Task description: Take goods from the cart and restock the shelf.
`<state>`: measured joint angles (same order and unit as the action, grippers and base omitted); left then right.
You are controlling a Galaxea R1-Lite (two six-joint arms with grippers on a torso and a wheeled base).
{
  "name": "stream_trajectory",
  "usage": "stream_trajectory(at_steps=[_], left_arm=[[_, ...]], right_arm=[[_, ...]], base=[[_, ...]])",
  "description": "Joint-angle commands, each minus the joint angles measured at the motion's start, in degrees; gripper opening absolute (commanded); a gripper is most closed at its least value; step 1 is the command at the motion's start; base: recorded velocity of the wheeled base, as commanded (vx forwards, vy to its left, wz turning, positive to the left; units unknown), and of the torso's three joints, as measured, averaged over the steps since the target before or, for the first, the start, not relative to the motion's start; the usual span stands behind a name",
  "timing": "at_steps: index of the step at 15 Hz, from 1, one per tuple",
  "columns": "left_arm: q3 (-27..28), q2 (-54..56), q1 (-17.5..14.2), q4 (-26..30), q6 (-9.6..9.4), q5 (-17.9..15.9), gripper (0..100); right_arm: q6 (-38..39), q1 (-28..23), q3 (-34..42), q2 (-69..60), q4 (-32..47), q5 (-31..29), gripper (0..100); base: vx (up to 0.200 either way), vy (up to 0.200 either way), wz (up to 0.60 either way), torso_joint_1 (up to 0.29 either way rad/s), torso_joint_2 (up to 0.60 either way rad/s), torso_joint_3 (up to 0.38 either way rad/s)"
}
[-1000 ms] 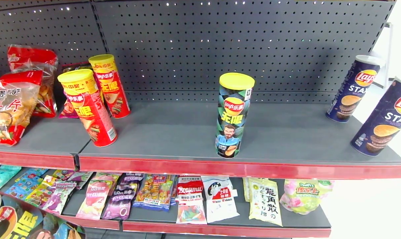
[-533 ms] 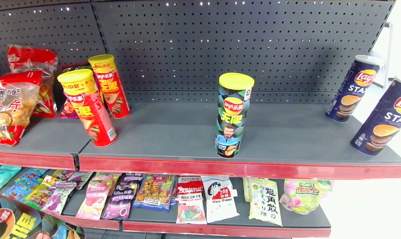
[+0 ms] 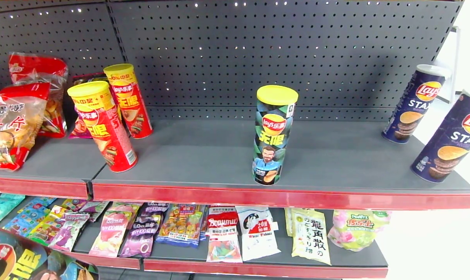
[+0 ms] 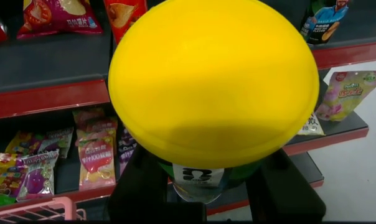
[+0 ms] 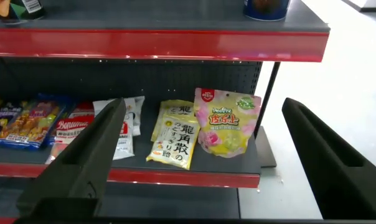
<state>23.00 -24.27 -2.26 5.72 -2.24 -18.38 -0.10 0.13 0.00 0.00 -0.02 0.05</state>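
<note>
My left gripper is shut on a chip can with a yellow lid, its dark fingers pressing both sides of the body. The same can's green and black body lies tilted at the lower left corner of the head view, below the upper shelf. A matching yellow-lidded can stands upright near the middle front of that shelf. My right gripper is open with nothing between its fingers, and it faces the lower shelf of candy bags.
Two red cans and red snack bags crowd the upper shelf's left end. Two blue cans stand at its right end. Bare shelf lies on either side of the middle can. A pink cart rim sits below the left gripper.
The held can at the lower left corner of the head view has shifted slightly. Nothing on the shelves has moved.
</note>
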Motion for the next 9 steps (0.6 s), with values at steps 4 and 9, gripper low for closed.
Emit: stream_trajectory(at_steps=[4,9], left_arm=[[0.46,-0.51,-0.03,-0.09,-0.04,0.01,0],[1.08,-1.30,-0.12,-0.18,0.05,0.28,0]], right_arm=[[0.01,0.04,0.00,0.09,-0.06,0.04,100],[0.10,0.04,0.00,0.09,-0.06,0.13,100]], base=[[0.000,0.000,-0.60,0.004,0.00,-0.001],[0.000,0.000,-0.48,0.004,0.00,-0.001]])
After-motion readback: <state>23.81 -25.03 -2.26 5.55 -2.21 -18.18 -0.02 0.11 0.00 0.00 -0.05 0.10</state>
